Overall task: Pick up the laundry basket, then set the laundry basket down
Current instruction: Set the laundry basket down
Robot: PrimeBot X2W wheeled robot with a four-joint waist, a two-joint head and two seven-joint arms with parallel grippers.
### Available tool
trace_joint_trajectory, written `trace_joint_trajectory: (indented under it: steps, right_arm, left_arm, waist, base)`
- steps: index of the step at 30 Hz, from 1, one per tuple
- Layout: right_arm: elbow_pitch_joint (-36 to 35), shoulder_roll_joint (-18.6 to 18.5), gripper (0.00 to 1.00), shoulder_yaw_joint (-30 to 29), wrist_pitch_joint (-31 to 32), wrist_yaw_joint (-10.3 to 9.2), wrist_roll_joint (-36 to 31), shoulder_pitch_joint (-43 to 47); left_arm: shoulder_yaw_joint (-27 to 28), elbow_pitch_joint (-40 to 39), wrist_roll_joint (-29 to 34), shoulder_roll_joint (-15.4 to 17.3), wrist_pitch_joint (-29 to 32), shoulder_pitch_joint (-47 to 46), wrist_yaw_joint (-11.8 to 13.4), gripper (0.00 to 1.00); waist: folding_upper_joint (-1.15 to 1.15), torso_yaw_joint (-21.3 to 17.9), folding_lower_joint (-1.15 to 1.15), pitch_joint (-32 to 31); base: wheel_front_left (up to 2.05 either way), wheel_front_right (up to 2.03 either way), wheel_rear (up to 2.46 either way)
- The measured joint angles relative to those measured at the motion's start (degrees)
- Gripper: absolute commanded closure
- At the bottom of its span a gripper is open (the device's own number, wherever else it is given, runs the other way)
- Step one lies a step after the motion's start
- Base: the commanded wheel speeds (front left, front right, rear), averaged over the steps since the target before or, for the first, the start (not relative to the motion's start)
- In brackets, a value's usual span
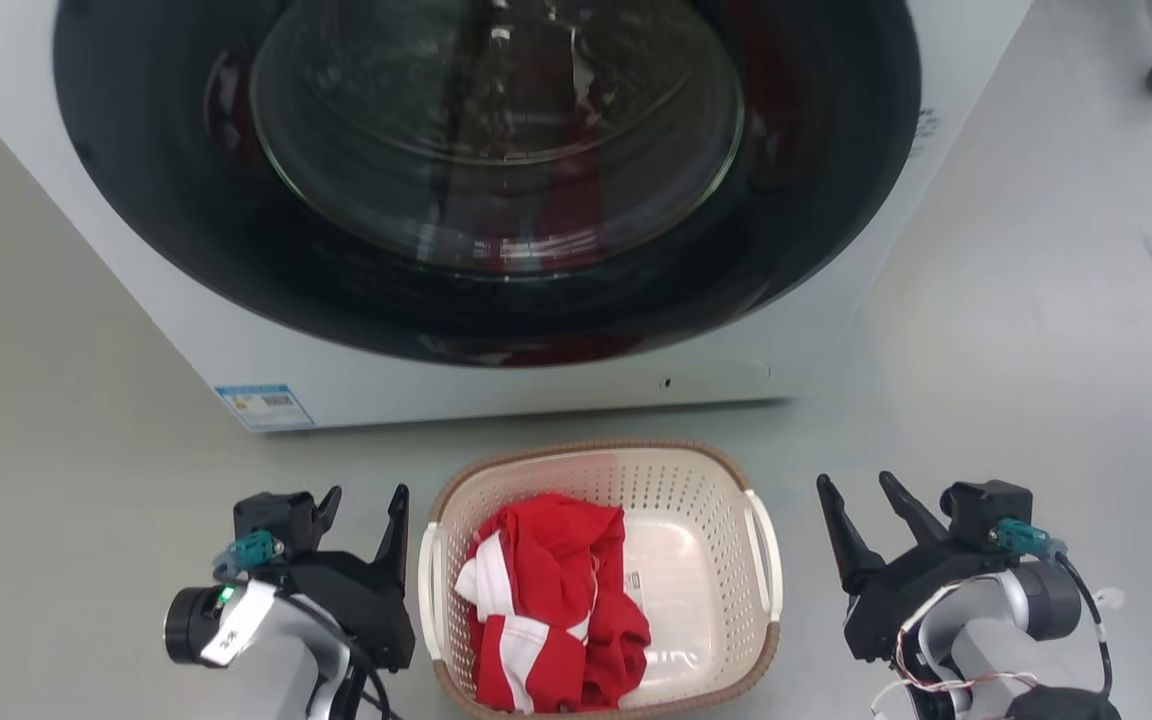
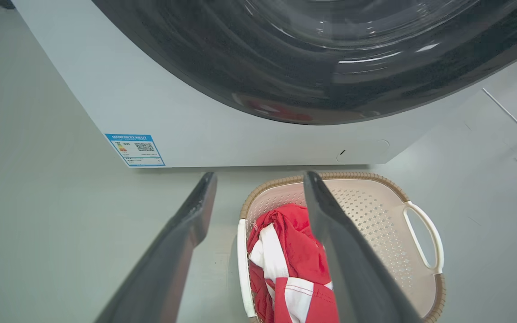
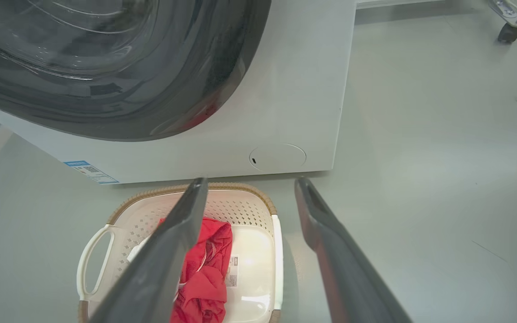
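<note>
Your left end effector [image 1: 367,495] and right end effector [image 1: 854,482], both splayed and empty, flank the cream perforated plastic laundry basket [image 1: 591,447] with its brown woven-look rim.

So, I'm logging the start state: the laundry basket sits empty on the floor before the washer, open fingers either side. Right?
Not empty: the head view shows a red-and-white garment lying in the laundry basket. The rest holds: it sits on the floor before the washer, with the left gripper and right gripper open either side.
</note>
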Motion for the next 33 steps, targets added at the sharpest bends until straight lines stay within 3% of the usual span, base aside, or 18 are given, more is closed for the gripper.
trace_joint_trajectory:
  steps: [13,23,33]
  right_arm:
    - [-13.99,-3.43,0.0,-4.42,0.0,-4.0,-2.81,10.09]
    - [-27.27,-4.83,0.0,-6.49,0.0,-7.01,-6.02,18.92]
    - [-35.85,-5.23,0.0,-8.58,-0.01,-9.01,-8.03,25.82]
  left_arm:
    - [2.89,-17.17,5.39,3.52,0.0,12.38,5.39,0.0]
    - [4.91,-33.08,9.27,6.19,-0.01,22.55,7.34,0.0]
    - [7.24,-41.21,10.73,6.94,-0.01,28.4,7.93,0.0]
  waist:
    - [0.0,-0.36,0.0,-9.04]
    - [-0.01,-0.6,0.0,-14.6]
    - [0.0,-0.37,0.02,-15.33]
  base:
    - [0.0,0.0,0.0]
    - [0.0,0.0,0.0]
    - [0.0,0.0,0.0]
